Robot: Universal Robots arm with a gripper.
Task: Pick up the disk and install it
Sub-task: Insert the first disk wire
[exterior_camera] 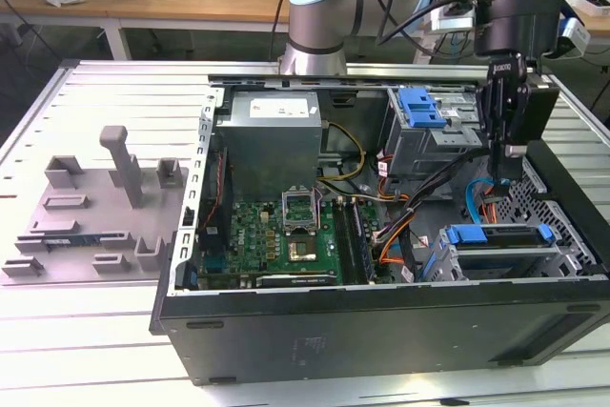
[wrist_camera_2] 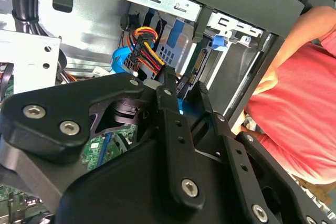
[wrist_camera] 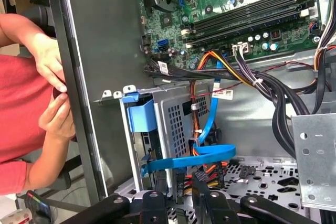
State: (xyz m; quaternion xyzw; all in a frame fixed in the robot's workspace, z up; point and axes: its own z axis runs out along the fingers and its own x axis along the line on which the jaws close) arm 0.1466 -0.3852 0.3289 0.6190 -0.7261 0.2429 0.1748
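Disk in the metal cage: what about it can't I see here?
- Label and metal body of the disk: exterior view, covered by the drive cage.
- Whether it is fully seated: first wrist view, the cage wall hides its rear.
- Most of it: second wrist view, blocked by the gripper.

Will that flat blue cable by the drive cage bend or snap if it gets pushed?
Probably bend: the flat blue cable curves in a loose loop, so it looks floppy. It looks thin, so likely light and easy to nudge aside.
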